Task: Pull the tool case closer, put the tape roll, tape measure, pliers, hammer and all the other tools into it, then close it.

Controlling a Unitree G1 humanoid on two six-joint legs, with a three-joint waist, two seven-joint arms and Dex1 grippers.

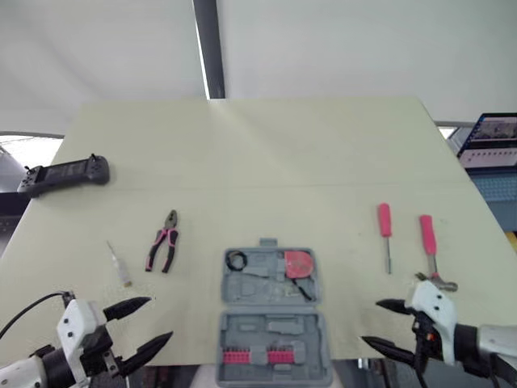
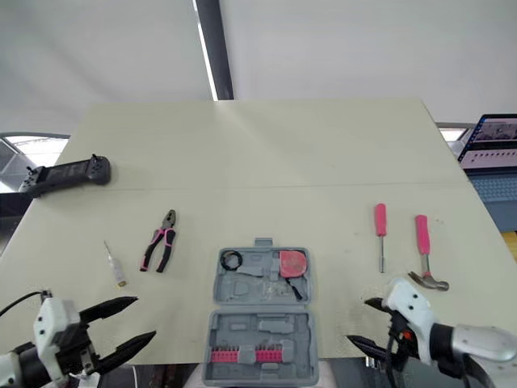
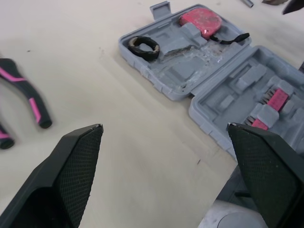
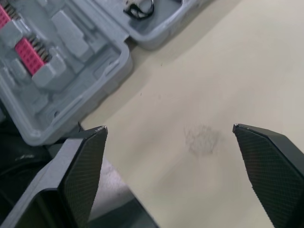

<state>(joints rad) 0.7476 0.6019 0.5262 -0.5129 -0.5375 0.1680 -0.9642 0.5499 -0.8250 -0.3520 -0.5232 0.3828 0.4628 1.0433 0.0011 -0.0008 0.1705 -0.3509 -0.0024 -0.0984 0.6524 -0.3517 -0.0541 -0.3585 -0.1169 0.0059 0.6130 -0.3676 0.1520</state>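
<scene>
Currently, the left gripper (image 1: 160, 318) and right gripper (image 1: 370, 322) are hovering open-fingered and empty, flanking the open tool case (image 1: 242, 288) at the frame's lower centre.

table (image 1: 283, 145); on it: open tool case (image 1: 258, 288); pliers (image 1: 164, 242); hammer (image 1: 429, 249); screwdriver (image 1: 386, 234); controller (image 1: 69, 174); small bit (image 1: 119, 265)

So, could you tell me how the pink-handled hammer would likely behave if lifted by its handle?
The hammer looks rigid, and probably head-heavy: its metal head sits at one end of a slim pink handle, so it may tip head-down. Pushed on the table, the crosswise head should stop it rolling.
</scene>
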